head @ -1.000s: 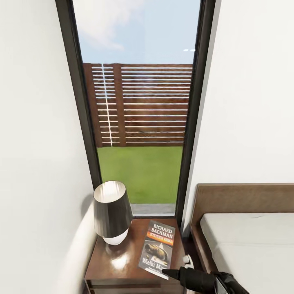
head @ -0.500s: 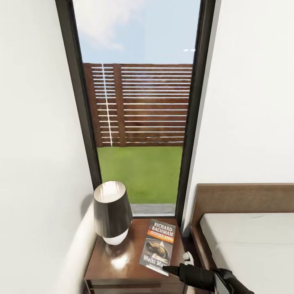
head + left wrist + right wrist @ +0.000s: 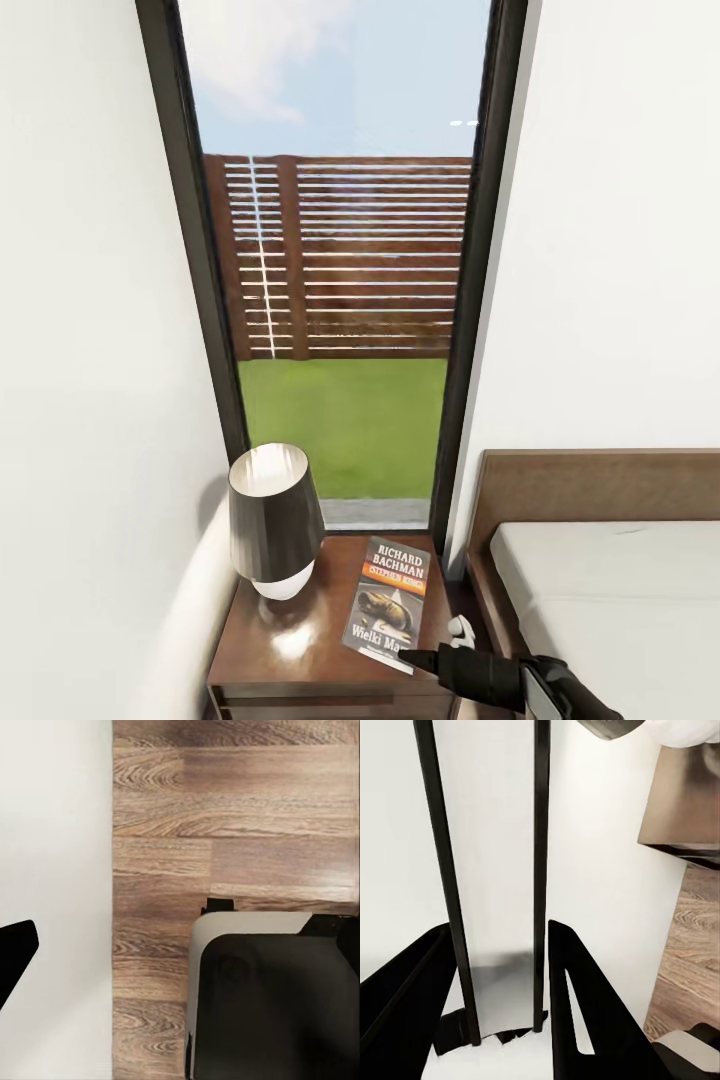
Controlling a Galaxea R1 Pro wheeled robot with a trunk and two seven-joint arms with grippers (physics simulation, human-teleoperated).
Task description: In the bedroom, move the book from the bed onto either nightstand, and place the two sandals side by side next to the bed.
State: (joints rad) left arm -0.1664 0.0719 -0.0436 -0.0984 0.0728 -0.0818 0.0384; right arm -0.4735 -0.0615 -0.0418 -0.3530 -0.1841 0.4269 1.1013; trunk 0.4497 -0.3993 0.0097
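Observation:
The book, dark with an orange band, is held in my right gripper above the right half of the nightstand, next to the bed. My right gripper has hold of the book's near corner. In the right wrist view its two fingers stand apart with the book between them, so the gripper is holding it. One dark finger of my left gripper shows against a white surface; I cannot tell its state. The sandals are out of view.
A dark-shaded lamp fills the nightstand's left half. A tall dark-framed window stands behind, and white walls close in on both sides. A small white part of my right gripper shows between nightstand and bed. The robot's base is over the floor.
The book has barely moved above the nightstand. My right gripper has kept hold of it and moved along with it. The camera has not moved.

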